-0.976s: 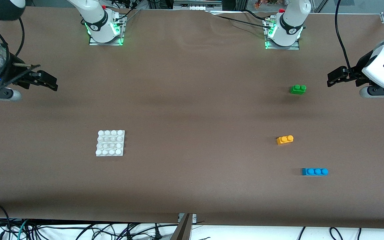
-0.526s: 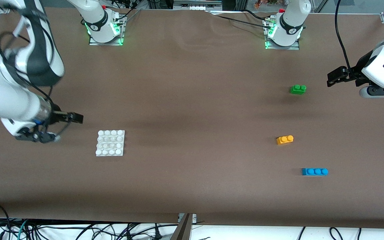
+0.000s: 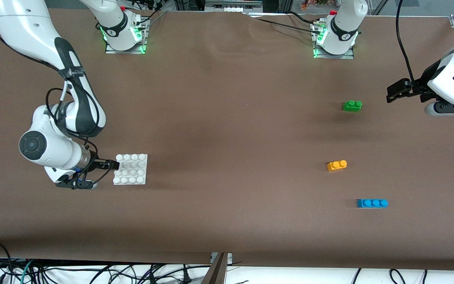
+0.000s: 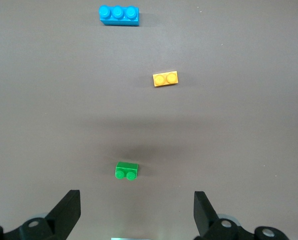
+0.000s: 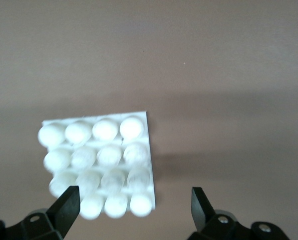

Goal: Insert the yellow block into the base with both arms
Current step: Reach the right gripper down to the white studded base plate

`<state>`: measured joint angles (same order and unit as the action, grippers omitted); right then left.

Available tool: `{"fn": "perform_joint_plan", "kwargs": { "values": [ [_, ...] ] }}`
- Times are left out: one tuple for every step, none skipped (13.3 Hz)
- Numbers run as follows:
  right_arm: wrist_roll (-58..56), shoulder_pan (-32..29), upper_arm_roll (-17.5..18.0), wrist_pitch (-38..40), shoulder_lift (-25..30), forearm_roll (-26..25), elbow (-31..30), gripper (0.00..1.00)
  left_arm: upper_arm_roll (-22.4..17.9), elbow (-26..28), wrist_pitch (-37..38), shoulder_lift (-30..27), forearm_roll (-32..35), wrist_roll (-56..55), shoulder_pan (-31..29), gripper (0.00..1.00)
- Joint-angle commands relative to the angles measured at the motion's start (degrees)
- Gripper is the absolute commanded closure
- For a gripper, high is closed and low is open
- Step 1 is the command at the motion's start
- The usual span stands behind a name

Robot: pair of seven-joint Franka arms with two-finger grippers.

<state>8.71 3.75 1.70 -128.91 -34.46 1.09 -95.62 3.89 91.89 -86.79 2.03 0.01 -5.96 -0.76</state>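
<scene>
Brown table [image 3: 227,130] under a matte cover, with cables hanging along the edge nearest the front camera and the two arm bases bolted along the farthest edge. No containers anywhere; only loose plastic pieces on the cover.

Taking the white studded base [image 3: 130,169] as landmark: lying flat toward the right arm's end of the table, nothing on its studs. Well apart from it, toward the left arm's end, the yellow block [image 3: 337,165], studs up, about as near the front camera as the base. Green brick [image 3: 352,105] farther from that camera than the base, blue brick [image 3: 372,203] nearer to it, both at the left arm's end.

Right gripper [image 3: 110,165] at the base's edge on the right arm's side, fingers spread wide, holding nothing; in the right wrist view the base [image 5: 99,165] partly between the fingertips [image 5: 69,200]. A second ago up high by the table's end, well away from the base; since swung down to it.

Left gripper [image 3: 393,92] over the left arm's end of the table near the green brick, jaws wide apart and empty, waiting, unmoved over that second. Bricks and base also unmoved.
</scene>
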Motion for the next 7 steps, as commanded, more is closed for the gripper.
{"fn": "perform_joint_plan", "kwargs": {
  "values": [
    [0.7, -0.3, 0.2, -5.1, 1.9, 1.2, -4.1, 0.02, 0.3, -0.5, 0.6, -0.1, -0.6, 0.1, -0.3, 0.0],
    [0.7, -0.3, 0.2, -6.5, 1.8, 1.3, -5.0, 0.02, 0.3, -0.4, 0.6, -0.1, -0.6, 0.1, -0.3, 0.0],
    [0.8, -0.3, 0.2, -8.8, 1.8, 1.3, -6.8, 0.02, 0.3, -0.5, 0.6, -0.1, -0.6, 0.1, -0.3, 0.0],
    [1.1, -0.3, 0.2, -11.7, 1.6, 1.3, -8.4, 0.02, 0.3, -0.4, 0.6, -0.1, -0.6, 0.1, -0.3, 0.0],
    [1.1, -0.3, 0.2, -14.0, 1.0, 1.4, -9.3, 0.02, 0.3, -0.4, 0.6, -0.1, -0.6, 0.1, -0.3, 0.0],
    [1.1, -0.1, 0.2, -15.5, 0.4, 1.4, -9.6, 0.02, 0.3, -0.4, 0.6, -0.1, -0.6, 0.2, -0.3, 0.0],
    [1.2, 0.0, 0.2, -16.4, -0.2, 1.4, -9.8, 0.02, 0.3, -0.5, 0.6, -0.1, -0.6, 0.2, -0.3, 0.0]
  ]
}}
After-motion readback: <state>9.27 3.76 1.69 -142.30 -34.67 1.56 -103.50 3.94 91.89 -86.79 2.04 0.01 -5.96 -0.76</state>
